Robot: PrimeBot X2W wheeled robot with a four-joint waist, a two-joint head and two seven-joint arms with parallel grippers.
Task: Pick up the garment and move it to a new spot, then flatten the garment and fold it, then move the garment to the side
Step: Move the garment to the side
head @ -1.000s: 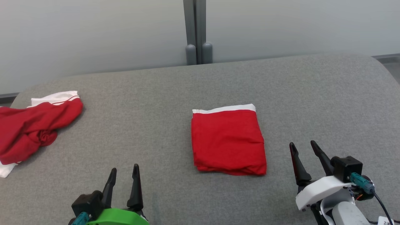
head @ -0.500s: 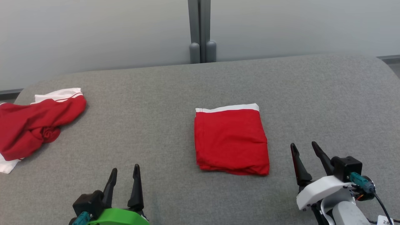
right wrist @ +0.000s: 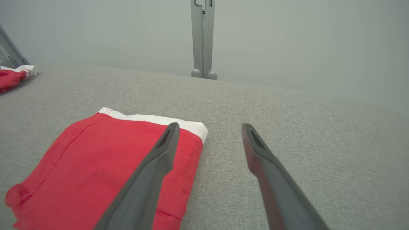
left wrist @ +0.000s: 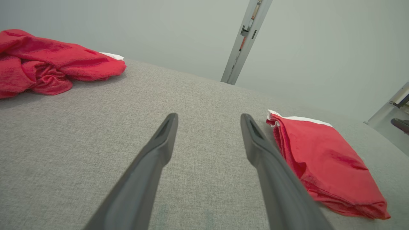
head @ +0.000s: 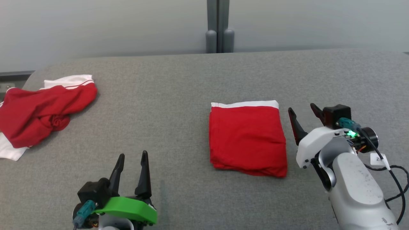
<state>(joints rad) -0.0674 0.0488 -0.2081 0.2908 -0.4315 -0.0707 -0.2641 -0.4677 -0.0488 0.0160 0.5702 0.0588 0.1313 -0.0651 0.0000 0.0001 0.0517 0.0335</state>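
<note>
- Right gripper (head: 301, 108): jaws spread wide, empty; the folded garment (head: 247, 140) lies just to its left, flat on the grey surface (head: 191, 83).
- Its long axis runs roughly parallel to the fingers.
- Left gripper (head: 133, 154), likewise wide and empty, sits well apart; the right arm is nearer.

On the surface (head: 179, 83) before us, a folded garment (head: 247, 139) lies centre-right, a crumpled garment (head: 44, 108) far left, well apart.
</note>
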